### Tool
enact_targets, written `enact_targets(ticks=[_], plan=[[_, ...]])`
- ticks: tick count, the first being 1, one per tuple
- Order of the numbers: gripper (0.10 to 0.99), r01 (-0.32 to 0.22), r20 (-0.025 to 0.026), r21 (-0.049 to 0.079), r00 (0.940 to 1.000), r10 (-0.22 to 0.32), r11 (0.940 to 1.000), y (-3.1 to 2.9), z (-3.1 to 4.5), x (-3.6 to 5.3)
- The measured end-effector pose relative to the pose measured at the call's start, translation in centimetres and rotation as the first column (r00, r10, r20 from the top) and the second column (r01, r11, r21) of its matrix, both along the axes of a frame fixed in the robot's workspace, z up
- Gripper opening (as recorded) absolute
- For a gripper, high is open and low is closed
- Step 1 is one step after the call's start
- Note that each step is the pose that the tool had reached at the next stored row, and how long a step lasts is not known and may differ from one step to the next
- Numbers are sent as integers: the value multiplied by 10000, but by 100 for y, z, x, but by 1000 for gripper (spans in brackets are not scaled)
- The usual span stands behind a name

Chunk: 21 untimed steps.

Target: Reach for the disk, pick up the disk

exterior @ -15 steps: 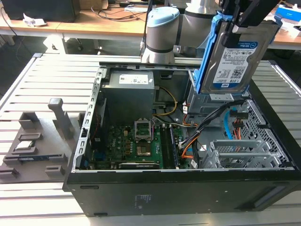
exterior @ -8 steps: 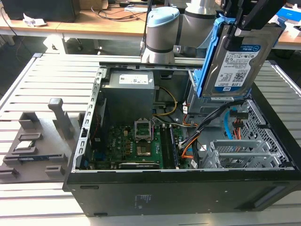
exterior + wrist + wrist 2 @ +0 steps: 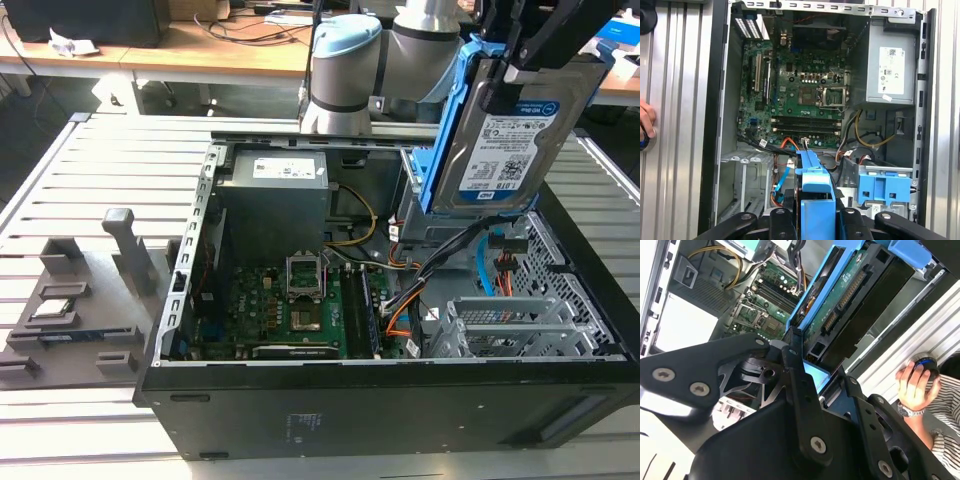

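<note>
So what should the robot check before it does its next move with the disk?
1. Disk held by the end effector: ok, clamped at its top edge in the exterior view.
2. Disk lifted out of the computer case: ok, it hangs above the open case.
3. Blue frame on the disk: ok, it runs along its edges.
4. Cables free of the disk: cannot tell, they lie right beneath it.
5. Person's hand away from the disk: ok, it rests on the table beside the case.
</note>
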<state>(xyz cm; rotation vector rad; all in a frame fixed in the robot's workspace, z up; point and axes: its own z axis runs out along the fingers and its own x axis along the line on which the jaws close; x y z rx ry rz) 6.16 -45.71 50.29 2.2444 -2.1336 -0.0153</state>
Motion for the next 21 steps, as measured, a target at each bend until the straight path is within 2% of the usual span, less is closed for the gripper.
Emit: enact_targets(ticks=[10,13,21], plan=[[365,0,0,-1,10000,0,10000,-119,0,0],[365,0,-1,-1,10000,0,10000,-180,0,0],[365,0,0,0,10000,0,10000,-282,0,0]])
